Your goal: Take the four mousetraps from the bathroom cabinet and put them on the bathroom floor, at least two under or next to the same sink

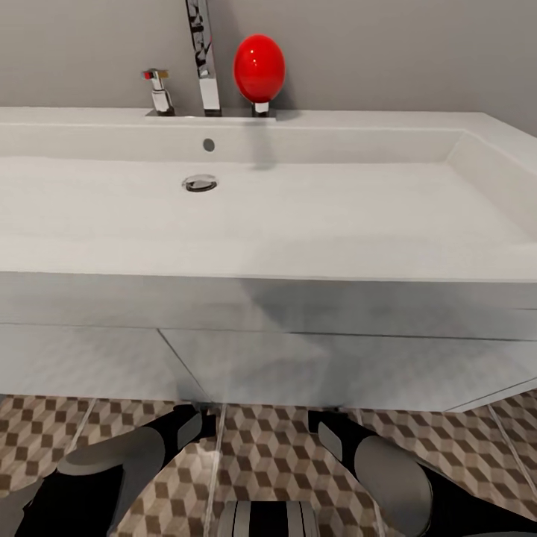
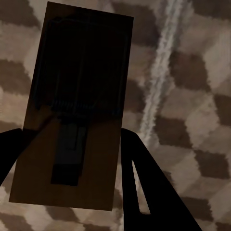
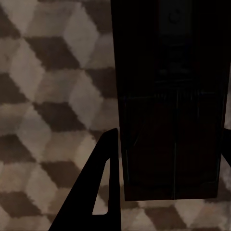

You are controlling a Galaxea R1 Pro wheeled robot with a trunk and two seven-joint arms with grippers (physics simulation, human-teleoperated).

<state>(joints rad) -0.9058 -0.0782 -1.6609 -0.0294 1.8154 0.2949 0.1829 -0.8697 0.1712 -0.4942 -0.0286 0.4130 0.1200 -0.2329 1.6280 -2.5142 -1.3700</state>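
Observation:
A brown mousetrap (image 2: 72, 120) with dark metal parts sits between the black fingers of my left gripper (image 2: 70, 132), which is shut on it just above the cube-patterned bathroom floor (image 2: 192, 120). A second mousetrap (image 3: 171, 106), very dark in shadow, is held the same way in my right gripper (image 3: 171, 132) over the floor (image 3: 48, 96). In the head view both forearms, the left arm (image 1: 134, 462) and the right arm (image 1: 388, 470), reach forward under the wide white sink (image 1: 268, 224), whose front hides the grippers and the traps.
A chrome tap (image 1: 205, 60) and a red egg-shaped object (image 1: 259, 67) stand on the sink's back ledge against the grey wall. The sink's flat front panels (image 1: 298, 365) hang low over the tiled floor (image 1: 268, 455), close above my arms.

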